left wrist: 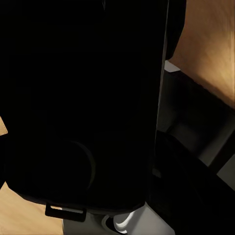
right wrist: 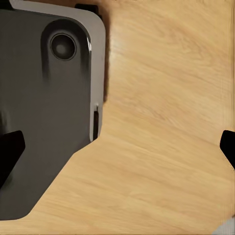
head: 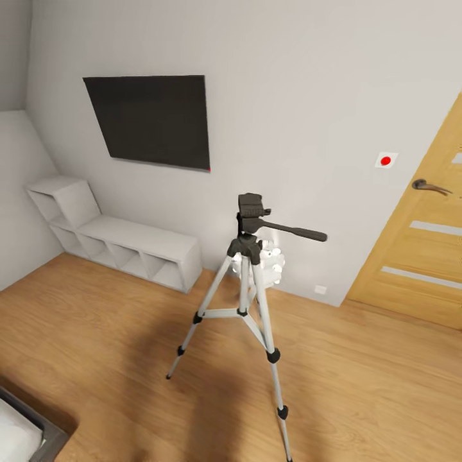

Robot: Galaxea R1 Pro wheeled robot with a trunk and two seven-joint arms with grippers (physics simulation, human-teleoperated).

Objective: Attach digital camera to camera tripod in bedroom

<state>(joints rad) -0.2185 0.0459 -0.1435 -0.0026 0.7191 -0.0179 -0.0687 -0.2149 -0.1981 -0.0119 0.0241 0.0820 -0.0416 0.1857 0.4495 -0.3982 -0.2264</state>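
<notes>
White cube shelf (head: 122, 247) sits against the wall under the black wall TV (head: 151, 120); its open cubbies look empty. Camera tripod (head: 247, 301) stands upright on the wood floor (head: 115, 359) mid-room, black head with pan handle pointing toward the oak door (head: 423, 250); its front leg is cut off at the frame bottom. White spiky-ball lamp (head: 273, 263) is partly hidden behind the tripod legs. Bed corner (head: 22, 430) is cropped at lower left. Left wrist view is nearly all dark shapes, hard to make out, so left jaws cannot be told. In the right wrist view the right gripper (right wrist: 120, 147) has jaws wide apart, holding nothing, over floor beside a dark grey robot base (right wrist: 44, 107)
</notes>
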